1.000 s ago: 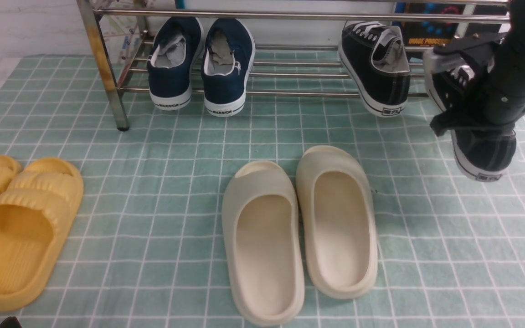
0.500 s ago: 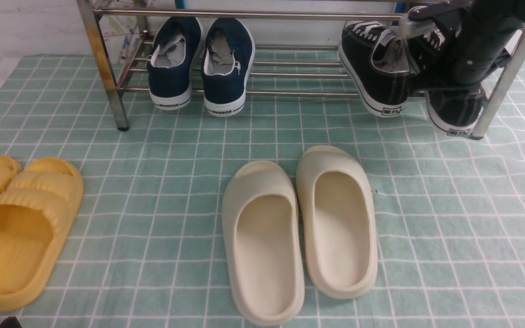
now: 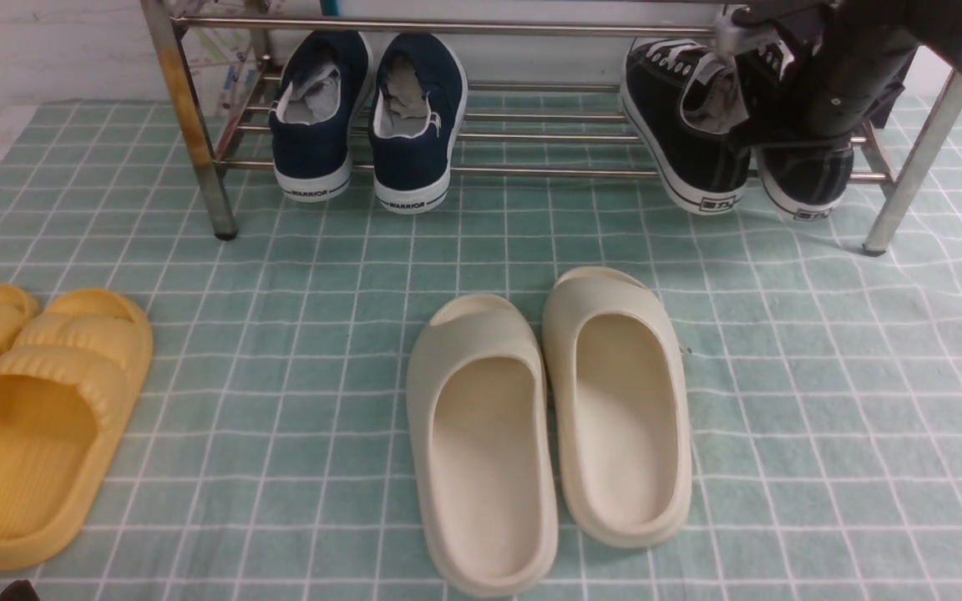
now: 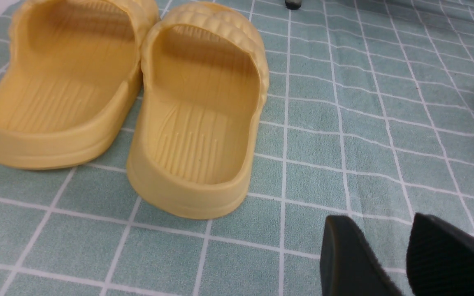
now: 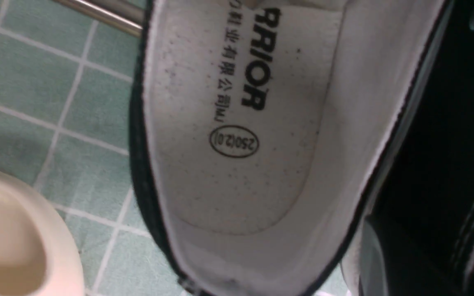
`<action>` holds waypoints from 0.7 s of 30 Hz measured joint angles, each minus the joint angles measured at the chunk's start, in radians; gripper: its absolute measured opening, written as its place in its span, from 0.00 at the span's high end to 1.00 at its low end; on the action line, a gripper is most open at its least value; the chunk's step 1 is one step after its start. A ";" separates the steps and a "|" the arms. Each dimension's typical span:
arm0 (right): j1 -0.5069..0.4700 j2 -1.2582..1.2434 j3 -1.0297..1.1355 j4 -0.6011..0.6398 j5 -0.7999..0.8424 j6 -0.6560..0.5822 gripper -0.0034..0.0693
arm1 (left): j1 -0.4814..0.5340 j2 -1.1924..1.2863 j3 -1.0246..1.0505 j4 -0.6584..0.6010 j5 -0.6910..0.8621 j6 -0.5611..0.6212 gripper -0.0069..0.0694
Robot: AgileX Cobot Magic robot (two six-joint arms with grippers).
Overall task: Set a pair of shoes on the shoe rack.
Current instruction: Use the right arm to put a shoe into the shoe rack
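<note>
Black canvas at the far right, and that's the 1st sneaker point(image 3: 711, 154) on the lower shelf of the steel rack point(image 3: 548, 172), heel poking out over the near bar, nothing gripping it as far as I can see. Right beside it comes the 2nd sneaker point(image 3: 807, 171), lined up at the shelf with its heel out on the near side too, and the right claw point(image 3: 748, 83) has it, closed on the shoe. Are the bars taking its weight? Can't tell; the claw and shoe cover the spot.

So the score, as I judge it: 1 sneaker placed, 1 all but there. What's left is to settle that 2nd sole on the bars, let go, and back the arm out without dragging the heel or nudging its partner. It's a tight squeeze, with the rack's right leg point(image 3: 919, 163) close by and the upper bar point(image 3: 481, 28) overhead.

Over on the left, the left claw point(image 4: 379, 230) stands partly open with nothing between its fingers, near the yellow slippers point(image 4: 196, 119). The 2 navy shoes point(image 3: 410, 142) sit at the left of the shelf, and the cream slides point(image 3: 489, 467) lie on the bench point(image 3: 281, 501), no part of this job.
</note>
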 joint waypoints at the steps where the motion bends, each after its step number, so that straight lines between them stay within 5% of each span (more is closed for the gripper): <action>1: 0.000 0.000 0.000 0.000 -0.014 0.000 0.91 | 0.000 0.000 0.000 0.000 0.000 0.000 0.60; 15: 0.002 0.007 0.000 0.019 -0.058 0.003 0.86 | 0.000 0.000 0.000 0.000 0.000 0.000 0.60; 21: 0.001 -0.031 -0.010 -0.013 -0.106 0.040 0.50 | 0.000 0.000 0.000 0.000 0.000 0.000 0.60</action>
